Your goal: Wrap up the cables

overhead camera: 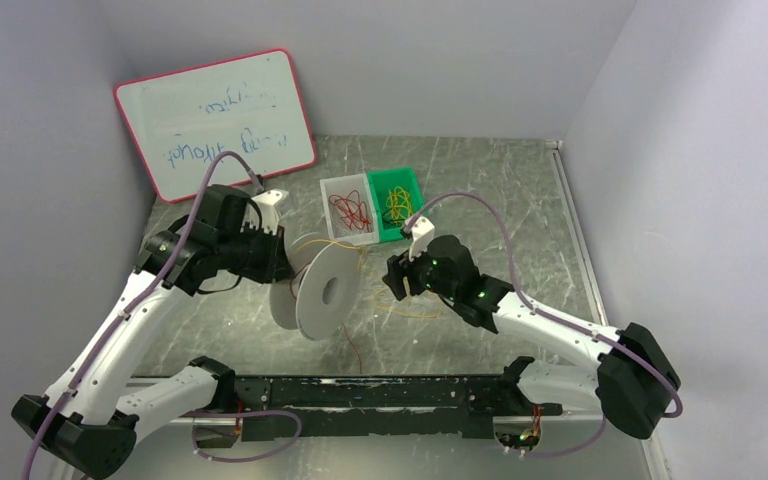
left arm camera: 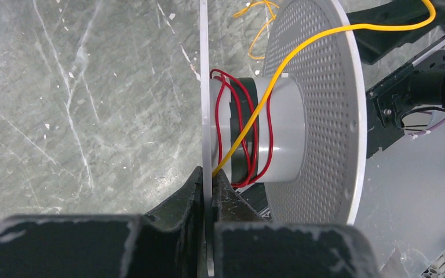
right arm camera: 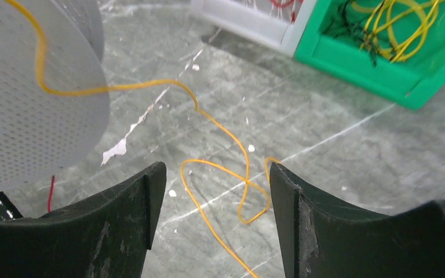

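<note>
The left gripper (left arm camera: pixel 208 191) was clamped on the flange of the spool (left arm camera: pixel 318 116), at its rim. Thin red cable (left arm camera: pixel 270 133) ringed the hub; a thin yellow cable (right arm camera: pixel 92 90) ran off it rightward, looping flat beneath the right gripper (right arm camera: pixel 214 191), jaws apart.

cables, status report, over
Left end effector shut on spool flange. Right end effector open over loose yellow cable. Red cable wound on hub. Nothing seen in the way.

Whiteboard (overhead camera: pixel 215 120) behind spool (overhead camera: pixel 315 315): writing too small to read. Yellow cable (left arm camera: pixel 249 120): lower end hidden where left gripper (left arm camera: pixel 208 182) meets spool flange. Green bin (right arm camera: pixel 371 58) beyond spool: cut by frame edges. Spool itself cropped in both wrist views.
</note>
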